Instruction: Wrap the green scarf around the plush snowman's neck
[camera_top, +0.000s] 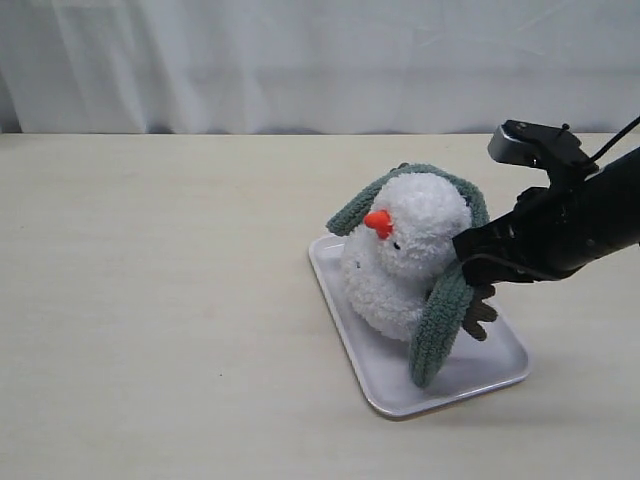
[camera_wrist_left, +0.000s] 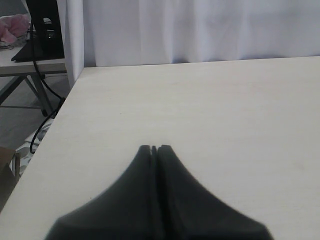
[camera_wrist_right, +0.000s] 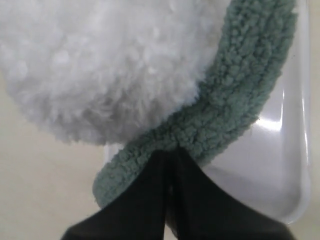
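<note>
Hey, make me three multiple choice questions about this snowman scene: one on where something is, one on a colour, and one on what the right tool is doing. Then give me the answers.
1. Where does the plush snowman rest?
A) on a shelf
B) on the white tray
C) on a chair

2. What colour is its nose?
A) orange
B) blue
C) black

3. What state is the right tool in?
A) wide open, holding nothing
B) shut on the green scarf
C) shut on the tray's rim

Answers:
1 B, its body lies inside the tray's rim.
2 A, the cone on its face is bright orange.
3 B, the right wrist view shows the tips closed with the scarf pinched between them.
</note>
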